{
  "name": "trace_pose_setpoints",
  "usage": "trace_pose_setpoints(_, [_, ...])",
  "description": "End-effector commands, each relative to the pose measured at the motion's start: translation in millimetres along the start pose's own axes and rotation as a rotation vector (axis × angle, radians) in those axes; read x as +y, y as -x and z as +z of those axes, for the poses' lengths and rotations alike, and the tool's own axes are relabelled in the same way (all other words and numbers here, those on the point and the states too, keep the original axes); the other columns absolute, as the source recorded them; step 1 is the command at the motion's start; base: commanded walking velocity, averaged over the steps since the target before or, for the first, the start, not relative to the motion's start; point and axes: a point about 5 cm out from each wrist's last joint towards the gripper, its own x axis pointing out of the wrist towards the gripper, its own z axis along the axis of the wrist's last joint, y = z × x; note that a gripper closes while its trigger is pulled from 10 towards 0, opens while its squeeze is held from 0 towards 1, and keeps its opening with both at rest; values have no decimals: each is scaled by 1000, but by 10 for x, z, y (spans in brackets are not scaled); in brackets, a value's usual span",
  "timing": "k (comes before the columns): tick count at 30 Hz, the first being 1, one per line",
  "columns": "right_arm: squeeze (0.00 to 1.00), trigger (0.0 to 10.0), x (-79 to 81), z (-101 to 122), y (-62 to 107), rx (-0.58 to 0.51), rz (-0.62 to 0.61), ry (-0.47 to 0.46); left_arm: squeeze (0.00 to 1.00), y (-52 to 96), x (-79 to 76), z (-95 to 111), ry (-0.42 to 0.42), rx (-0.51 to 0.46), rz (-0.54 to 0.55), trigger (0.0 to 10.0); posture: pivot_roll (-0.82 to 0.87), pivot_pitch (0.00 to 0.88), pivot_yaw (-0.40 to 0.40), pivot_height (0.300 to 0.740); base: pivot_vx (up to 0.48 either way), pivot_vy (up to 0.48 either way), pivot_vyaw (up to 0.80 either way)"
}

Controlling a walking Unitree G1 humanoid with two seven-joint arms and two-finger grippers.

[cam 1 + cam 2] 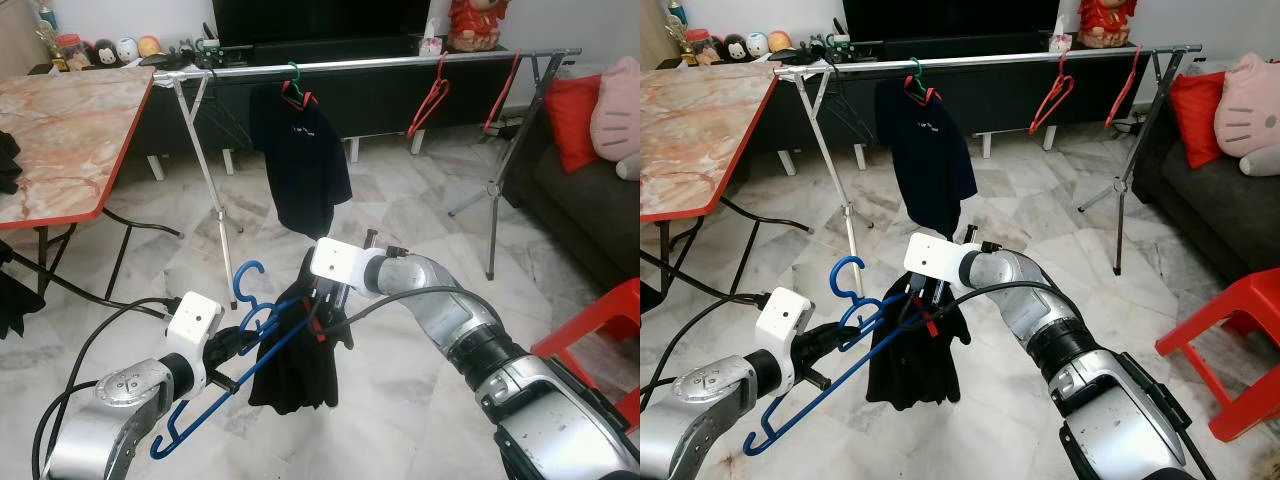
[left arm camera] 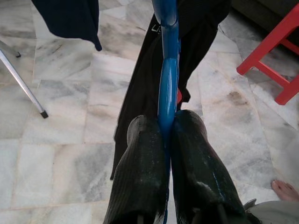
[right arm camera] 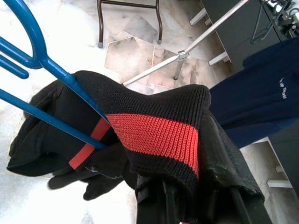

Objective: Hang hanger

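My left gripper is shut on the upper part of a blue plastic hanger, low in front of me; in the left wrist view its fingers pinch the blue bar. A black garment with a red stripe hangs bunched over one end of the hanger. My right gripper is shut on the garment's ribbed black-and-red band, right beside the hanger's arm. The metal clothes rail stands a few steps ahead.
On the rail hang a navy T-shirt on a green hanger and two bare red hangers. A marble-top table is at left, a red stool and a dark sofa at right. A person's toes touch the floor nearby.
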Motion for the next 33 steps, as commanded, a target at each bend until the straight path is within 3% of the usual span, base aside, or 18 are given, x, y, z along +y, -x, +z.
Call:
trace_pose_setpoints(1, [0,10000,-45,98,13,-42,-11,13,0,5,25,44,-16,-20,15,10000,-84,0,6,740,0,0,0])
trace_pose_setpoints(7, [0,10000,-45,98,13,-42,-11,13,0,5,25,44,-16,-20,15,10000,-84,0,6,740,0,0,0])
trace_pose_setpoints(8, [0,10000,57,168,-39,-50,-11,-30,0,-60,150,115,3,-51,171,10000,-79,0,-1,740,0,0,0])
trace_pose_setpoints(9, [0,10000,57,168,-39,-50,-11,-30,0,-60,150,115,3,-51,171,10000,-79,0,-1,740,0,0,0])
trace_pose_setpoints(12, [0,10000,159,260,-85,-56,-17,-92,0,-111,237,173,13,-67,304,10000,-78,0,-2,740,0,0,0])
trace_pose_setpoints(20, [0,10000,172,251,-90,-46,-20,-95,0,-90,210,255,28,-111,263,10000,-75,0,-4,740,0,0,0])
trace_pose_setpoints(23, [0,10000,192,280,-82,-52,-15,-95,0,-88,131,270,32,-125,187,10000,-75,0,-4,740,0,0,0])
trace_pose_setpoints(24, [0,10000,183,291,-79,-65,-19,-78,0,-72,56,263,29,-125,113,10000,-75,0,-4,740,0,0,0])
trace_pose_setpoints(33, [0,10000,127,289,-70,-65,-26,-49,0,-37,-53,203,17,-88,-4,10000,-78,0,-3,740,0,0,0])
